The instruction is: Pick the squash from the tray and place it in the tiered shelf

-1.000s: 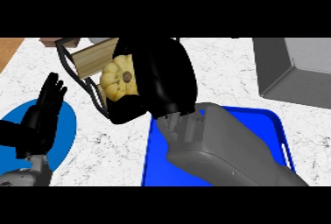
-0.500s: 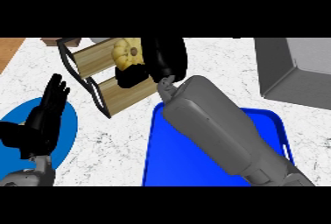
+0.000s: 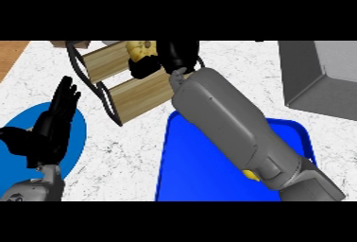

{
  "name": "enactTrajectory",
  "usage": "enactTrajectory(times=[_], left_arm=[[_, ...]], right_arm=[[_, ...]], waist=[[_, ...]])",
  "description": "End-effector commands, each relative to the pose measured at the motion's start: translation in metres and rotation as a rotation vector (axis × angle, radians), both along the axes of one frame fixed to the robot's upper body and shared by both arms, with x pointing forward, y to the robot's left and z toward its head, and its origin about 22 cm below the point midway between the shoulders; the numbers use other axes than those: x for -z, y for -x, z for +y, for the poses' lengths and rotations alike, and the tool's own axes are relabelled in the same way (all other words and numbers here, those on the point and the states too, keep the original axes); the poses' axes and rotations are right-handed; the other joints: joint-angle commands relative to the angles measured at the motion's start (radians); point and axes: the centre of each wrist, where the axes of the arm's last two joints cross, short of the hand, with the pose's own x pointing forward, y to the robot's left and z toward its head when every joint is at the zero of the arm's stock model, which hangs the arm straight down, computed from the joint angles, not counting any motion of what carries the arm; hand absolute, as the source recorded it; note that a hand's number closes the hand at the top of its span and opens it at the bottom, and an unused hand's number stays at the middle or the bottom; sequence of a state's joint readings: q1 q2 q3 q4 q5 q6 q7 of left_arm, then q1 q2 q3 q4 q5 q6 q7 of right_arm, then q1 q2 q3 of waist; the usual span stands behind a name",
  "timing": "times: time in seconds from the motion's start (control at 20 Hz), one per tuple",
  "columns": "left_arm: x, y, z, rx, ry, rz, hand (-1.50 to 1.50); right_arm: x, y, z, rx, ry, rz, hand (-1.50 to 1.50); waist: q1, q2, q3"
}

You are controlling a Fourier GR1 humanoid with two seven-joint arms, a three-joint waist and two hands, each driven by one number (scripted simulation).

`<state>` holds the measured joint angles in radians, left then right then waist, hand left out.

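The yellow squash (image 3: 140, 49) is at the far end of the wooden tiered shelf (image 3: 113, 69), over its upper board. My right hand (image 3: 175, 55) reaches across the shelf, its fingers (image 3: 143, 69) curled round the squash and hiding part of it. The grey right forearm runs back over the blue tray (image 3: 202, 175), which shows a small yellow item beside the forearm. At the left, my left hand (image 3: 49, 126) rests open with fingers up, over the edge of a blue plate (image 3: 15, 142).
A grey box-like container (image 3: 320, 75) stands at the right rear. The shelf's black wire frame (image 3: 97, 92) sticks out toward the left hand. White speckled counter (image 3: 118, 156) lies between plate and tray; a wooden edge shows at the far left.
My right arm has stretched farther away, carrying the squash from the shelf's lower part up to its far upper board. The left hand has stayed put.
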<state>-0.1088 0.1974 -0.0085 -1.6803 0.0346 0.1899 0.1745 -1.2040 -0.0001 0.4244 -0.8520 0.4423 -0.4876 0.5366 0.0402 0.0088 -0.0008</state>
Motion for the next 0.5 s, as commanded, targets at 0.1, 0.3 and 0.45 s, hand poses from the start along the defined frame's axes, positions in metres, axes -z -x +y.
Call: enactTrajectory(times=[0.1,0.3,0.45], left_arm=[[-0.006,-0.019,-0.011,0.004,0.017,-0.012,0.00],[0.016,-0.002,-0.002,0.012,-0.001,-0.003,0.00],[0.010,0.004,-0.009,0.017,0.001,0.001,0.00]], right_arm=[[0.008,-0.022,-0.010,0.000,-0.103,0.081,-1.50],[0.019,-0.027,-0.009,-0.022,-0.096,0.099,-1.50],[0.017,-0.031,-0.010,-0.054,-0.121,0.101,-1.50]], waist=[[0.004,0.006,0.000],[0.014,0.005,0.000],[0.017,0.004,0.000]])
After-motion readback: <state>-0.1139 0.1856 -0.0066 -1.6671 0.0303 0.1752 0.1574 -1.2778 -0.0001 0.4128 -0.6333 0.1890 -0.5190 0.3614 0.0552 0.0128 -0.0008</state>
